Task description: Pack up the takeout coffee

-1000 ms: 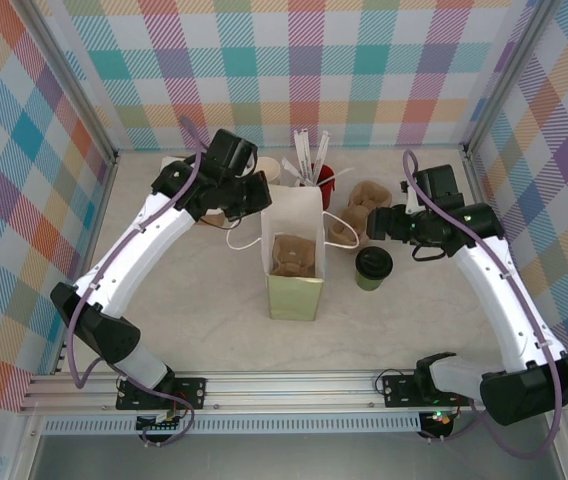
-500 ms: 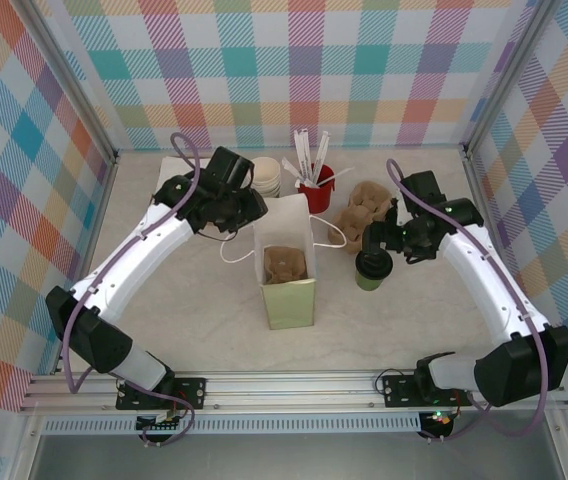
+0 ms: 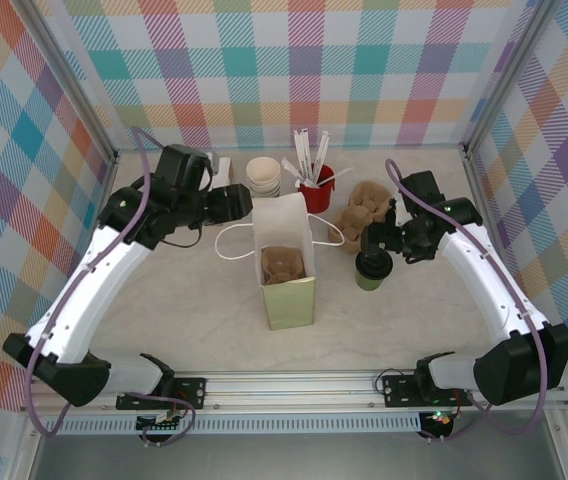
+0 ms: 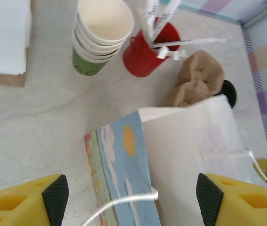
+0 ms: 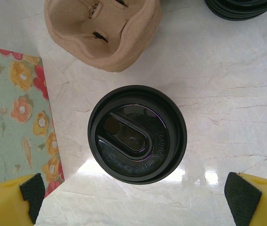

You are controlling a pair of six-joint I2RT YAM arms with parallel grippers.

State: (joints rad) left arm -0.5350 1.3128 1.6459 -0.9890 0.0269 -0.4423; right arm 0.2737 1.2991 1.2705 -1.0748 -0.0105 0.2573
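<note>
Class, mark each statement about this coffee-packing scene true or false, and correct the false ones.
1. The takeout coffee stands on the table outside the paper bag. True.
2. The coffee has no lid. False: a black lid covers it.
3. The right end effector is open over the coffee. True.
4. The red cup is empty. False: it holds white stirrers.
5. The paper bag lies flat. False: it stands upright, open.
</note>
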